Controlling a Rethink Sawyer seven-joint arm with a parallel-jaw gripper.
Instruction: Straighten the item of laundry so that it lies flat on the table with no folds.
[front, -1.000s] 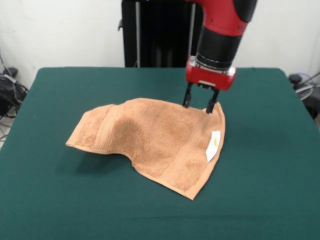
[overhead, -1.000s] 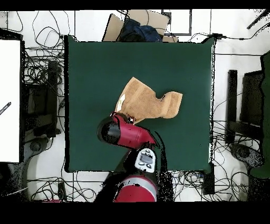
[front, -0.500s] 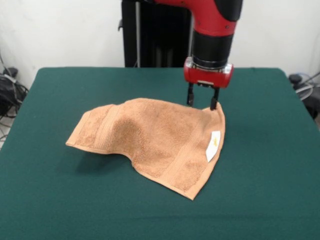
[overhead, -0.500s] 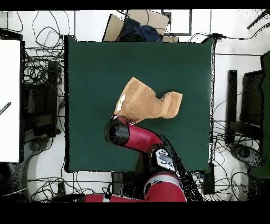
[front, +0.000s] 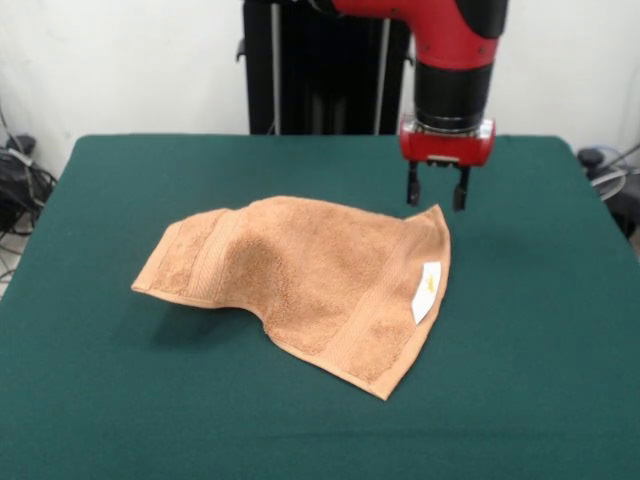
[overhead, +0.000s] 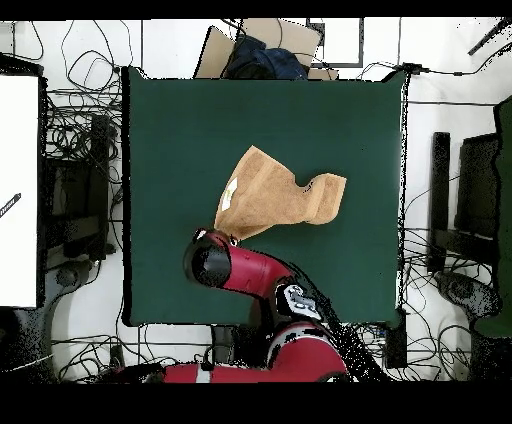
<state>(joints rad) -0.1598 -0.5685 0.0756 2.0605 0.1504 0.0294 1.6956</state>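
worktop: dark green cloth worktop (front: 540, 380)
towel: orange-tan terry towel (front: 310, 280), humped, one corner folded
gripper (front: 434, 197): parted, empty, beside far corner
next: regrasp, pull flat

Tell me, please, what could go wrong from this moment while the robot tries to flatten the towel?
1. The gripper is open and just off the towel corner, holding nothing; closing here would probably catch no cloth.
2. The towel humps up in the middle, and its near left part seems folded under. Pulling only the far corner may drag the whole towel across the table and keep the fold.
3. That corner sticks up off the table, but if too low, the fingers may pinch the table cloth too.
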